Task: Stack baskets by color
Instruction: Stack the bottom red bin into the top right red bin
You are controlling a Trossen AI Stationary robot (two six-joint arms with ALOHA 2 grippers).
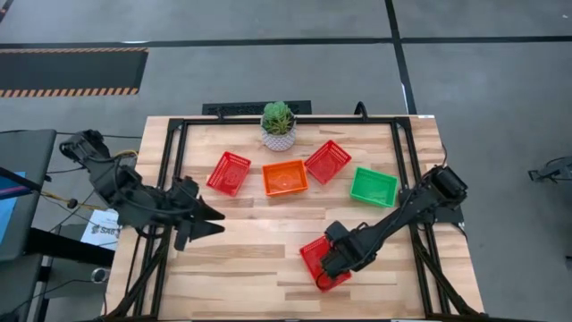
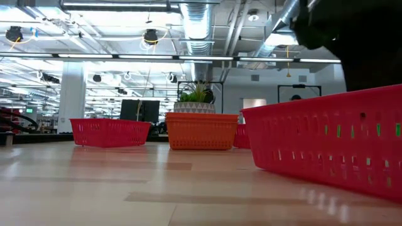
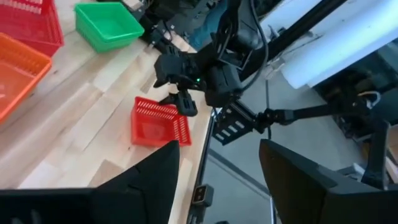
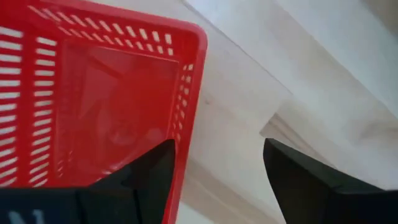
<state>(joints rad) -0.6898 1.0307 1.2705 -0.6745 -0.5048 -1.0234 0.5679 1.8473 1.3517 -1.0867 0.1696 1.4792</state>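
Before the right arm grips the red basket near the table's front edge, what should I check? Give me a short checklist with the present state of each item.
1. Right gripper open: ok.
2. One finger inside the front red basket, one outside its wall: ok, by the right wrist view.
3. Basket flat on the table: ok.
4. Left gripper clear of the basket: ok.
5. Nothing else inside the basket: ok.
6. Grip firm enough to lift: cannot tell.

grey floor point(image 1: 268, 72), bright ceiling lights point(image 2: 94, 56), silver duct point(image 2: 200, 28).
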